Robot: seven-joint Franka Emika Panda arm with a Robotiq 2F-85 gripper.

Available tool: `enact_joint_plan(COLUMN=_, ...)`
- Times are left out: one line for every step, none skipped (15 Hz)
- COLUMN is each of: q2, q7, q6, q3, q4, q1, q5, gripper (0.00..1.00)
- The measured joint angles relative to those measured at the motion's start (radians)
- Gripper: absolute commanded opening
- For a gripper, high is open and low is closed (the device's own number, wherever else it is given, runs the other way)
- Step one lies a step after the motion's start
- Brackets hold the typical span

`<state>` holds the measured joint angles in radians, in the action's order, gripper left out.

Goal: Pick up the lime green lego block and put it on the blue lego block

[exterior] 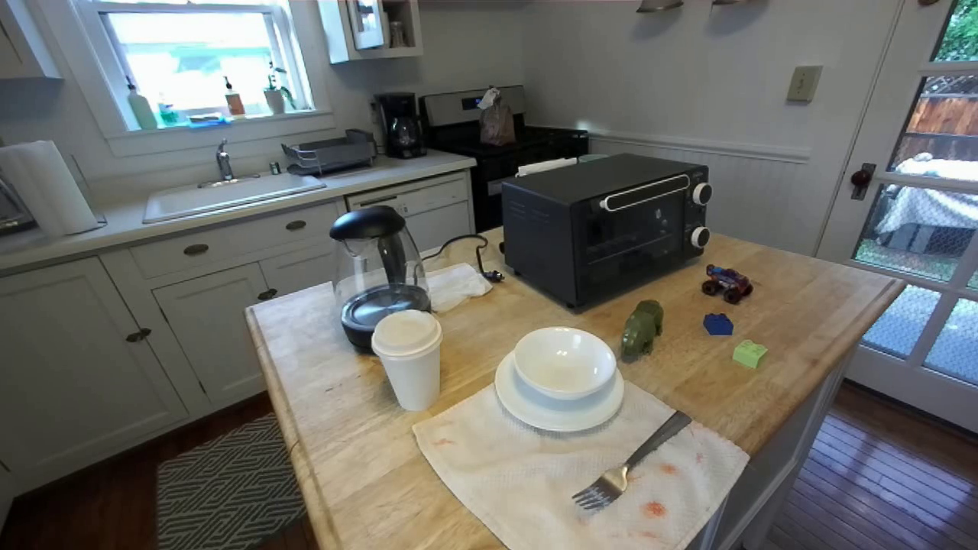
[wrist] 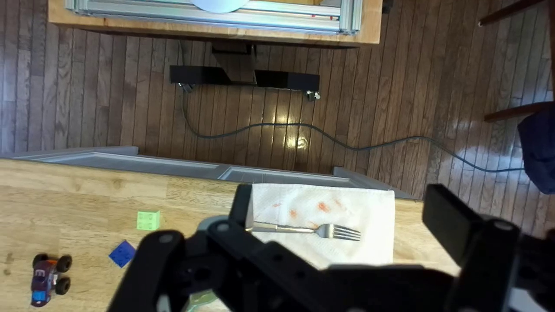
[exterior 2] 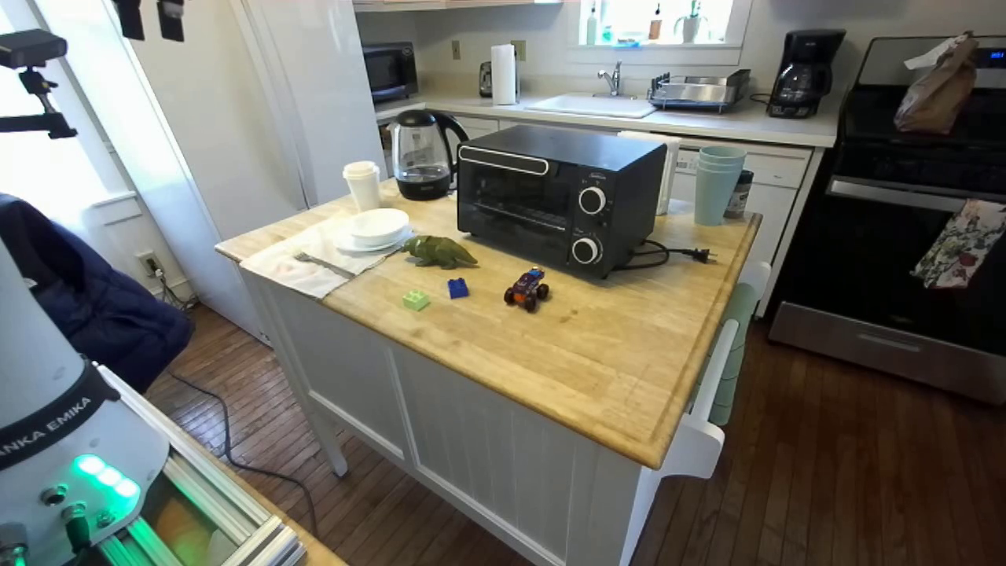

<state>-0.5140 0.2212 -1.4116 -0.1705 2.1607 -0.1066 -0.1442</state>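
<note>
The lime green lego block (exterior: 749,354) lies on the wooden table in both exterior views (exterior 2: 416,299). In the wrist view it is at the left (wrist: 148,220). The dark blue lego block (exterior: 718,325) lies a short way from it, not touching, in both exterior views (exterior 2: 457,288), and also shows in the wrist view (wrist: 122,254). My gripper (wrist: 342,212) is wide open and empty, high above the napkin and fork, off to the side of both blocks. Its fingertips show at the top left of an exterior view (exterior 2: 150,21).
Near the blocks are a toy truck (exterior: 727,283), a green toy animal (exterior: 642,330) and a black toaster oven (exterior: 603,229). A bowl (exterior: 565,363) on a plate, a fork (exterior: 633,462) on a napkin, a white cup (exterior: 409,363) and a kettle (exterior: 382,283) also stand on the table.
</note>
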Motion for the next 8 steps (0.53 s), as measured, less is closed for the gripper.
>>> enact_joint_plan(q2=0.005, q7=0.015, q6=-0.006, q3=0.0, q4=0.006, q1=0.009, q5=0.015, gripper=1.0)
enact_joint_plan(q2=0.013, q7=0.026, q6=-0.016, q3=0.0, q4=0.015, q1=0.019, q5=0.036, gripper=1.0)
enact_joint_plan(q2=0.024, q7=0.029, q6=-0.03, q3=0.0, q4=0.025, q1=0.03, q5=0.063, gripper=1.0)
enact_joint_plan(q2=0.038, q7=0.029, q6=-0.053, q3=0.0, q4=0.04, q1=0.039, q5=0.093, gripper=1.0)
enact_joint_plan(q2=0.051, q7=0.028, q6=-0.073, q3=0.002, q4=0.053, q1=0.044, q5=0.114, gripper=1.0)
enact_joint_plan(q2=0.064, q7=0.027, q6=-0.096, q3=0.005, q4=0.069, q1=0.048, q5=0.134, gripper=1.0)
enact_joint_plan(q2=0.075, q7=0.025, q6=-0.127, q3=0.008, q4=0.087, q1=0.051, q5=0.155, gripper=1.0)
enact_joint_plan(q2=0.088, q7=0.025, q6=-0.161, q3=0.012, q4=0.107, q1=0.054, q5=0.173, gripper=1.0)
